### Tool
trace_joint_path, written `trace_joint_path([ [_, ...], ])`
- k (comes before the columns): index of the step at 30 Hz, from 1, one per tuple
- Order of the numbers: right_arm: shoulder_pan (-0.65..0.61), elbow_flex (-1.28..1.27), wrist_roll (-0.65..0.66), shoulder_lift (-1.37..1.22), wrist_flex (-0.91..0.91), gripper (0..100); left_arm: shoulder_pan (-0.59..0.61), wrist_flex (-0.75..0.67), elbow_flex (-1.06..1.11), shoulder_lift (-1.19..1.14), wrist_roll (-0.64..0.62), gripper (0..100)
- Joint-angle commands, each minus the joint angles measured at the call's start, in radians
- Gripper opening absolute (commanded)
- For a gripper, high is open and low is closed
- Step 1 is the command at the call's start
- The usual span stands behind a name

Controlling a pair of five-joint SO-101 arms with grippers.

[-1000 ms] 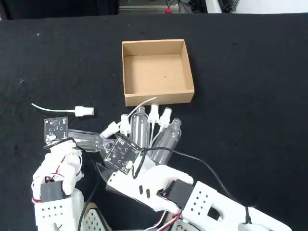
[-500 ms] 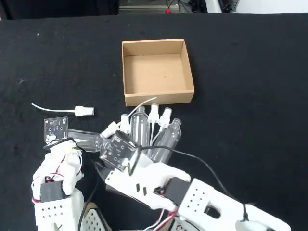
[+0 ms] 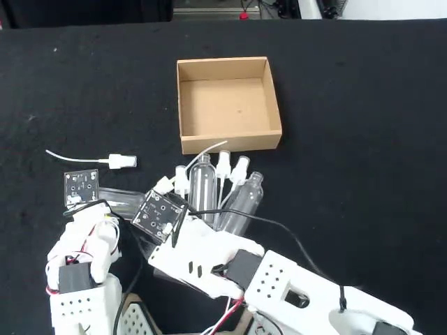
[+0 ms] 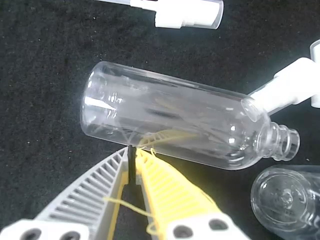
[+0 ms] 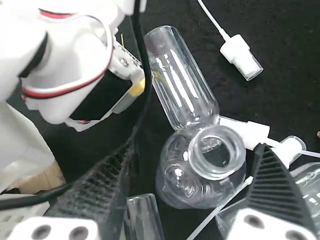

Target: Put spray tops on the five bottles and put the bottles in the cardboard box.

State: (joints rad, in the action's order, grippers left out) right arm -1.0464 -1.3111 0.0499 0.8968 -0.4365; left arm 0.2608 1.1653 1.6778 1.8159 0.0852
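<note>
Right pincer [image 5: 194, 150] stands spread wide, gripping nothing, with an uncapped bottle [image 5: 190, 185] between its fingers [image 5: 270, 190], mouth toward the wrist; judgement: centre and close slowly on the body below the neck, as a spray top [image 5: 247, 131] lies just beside one finger.

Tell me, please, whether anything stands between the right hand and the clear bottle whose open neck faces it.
Nothing blocks it: the clear bottle sits between the open fingers of the right hand. Only a thin white dip tube crosses beside the bottle, near one finger.
</note>
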Motion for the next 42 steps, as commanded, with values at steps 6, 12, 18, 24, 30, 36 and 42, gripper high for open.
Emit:
trace_joint_path([
  [6, 0.018, 0.084, -0.003, 0.005, -0.074, 33.9, -0.004, 0.005, 0.021, 0.009, 0.008, 3],
  [12, 0.018, 0.082, 0.002, 0.107, -0.129, 33.9, -0.004, 0.005, 0.021, 0.009, 0.008, 3],
  [18, 0.018, 0.025, 0.003, 0.134, -0.044, 33.9, -0.004, 0.005, 0.021, 0.009, 0.008, 3],
  [24, 0.018, -0.008, 0.003, 0.134, -0.012, 33.8, -0.004, 0.005, 0.021, 0.009, 0.008, 3],
  [30, 0.018, -0.01, 0.003, 0.134, -0.011, 30.2, -0.004, 0.005, 0.021, 0.009, 0.008, 3],
  [36, 0.018, -0.008, 0.005, 0.134, -0.011, 20.9, -0.004, 0.005, 0.021, 0.009, 0.008, 3],
  [42, 0.018, -0.012, 0.005, 0.134, -0.012, 21.5, -0.004, 0.005, 0.021, 0.009, 0.008, 3],
])
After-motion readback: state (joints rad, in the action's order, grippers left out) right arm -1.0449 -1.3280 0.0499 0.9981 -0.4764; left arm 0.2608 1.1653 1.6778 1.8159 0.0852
